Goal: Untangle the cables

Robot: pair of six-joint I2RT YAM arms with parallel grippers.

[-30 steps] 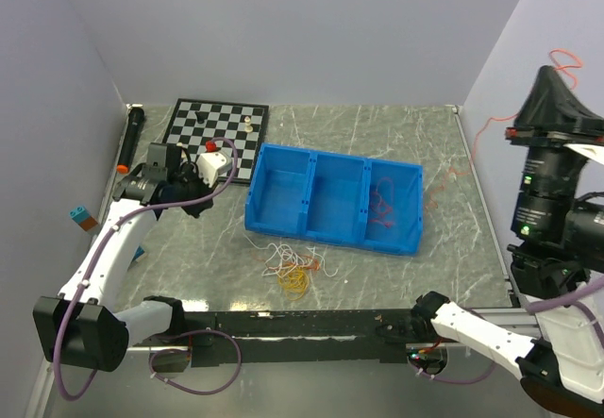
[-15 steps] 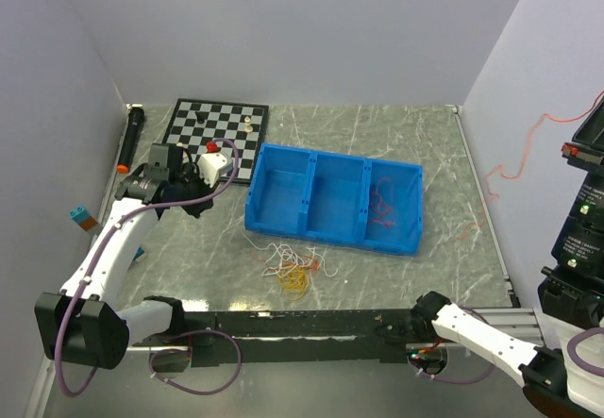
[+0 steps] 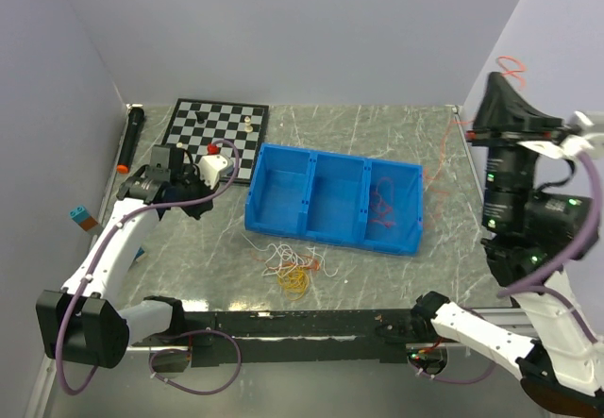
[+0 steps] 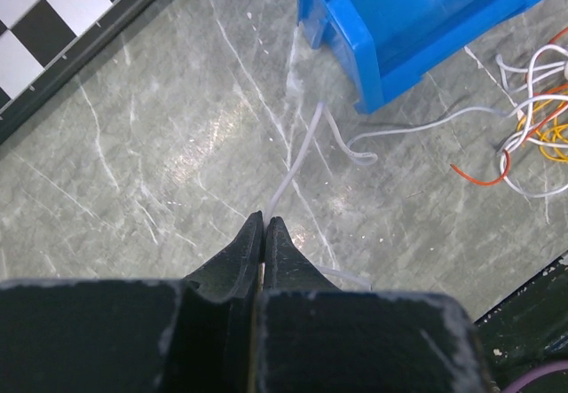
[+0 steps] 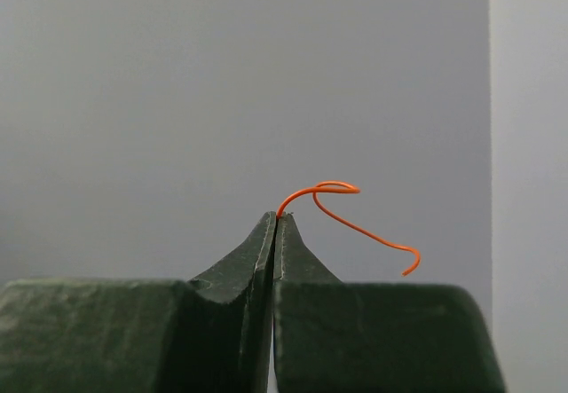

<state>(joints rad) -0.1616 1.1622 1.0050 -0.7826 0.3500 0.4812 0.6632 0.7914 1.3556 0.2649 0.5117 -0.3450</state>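
R gripper (image 5: 275,220): closed on orange cable (image 5: 342,186), raised high; cable trails twd 8 o'clock, loose end R of bin. L gripper (image 4: 264,224): closed, apparently pinching white cable (image 4: 306,136); tangle (image 3: 294,275) at its 4 o'clock, L arm nearer.

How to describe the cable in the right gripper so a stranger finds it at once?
Right of the blue three-compartment bin, the right gripper is raised high beside the wall. The thin orange cable pinched in its shut tips is the one. Unlike the white and yellow tangle before the bin, it hangs in the air.
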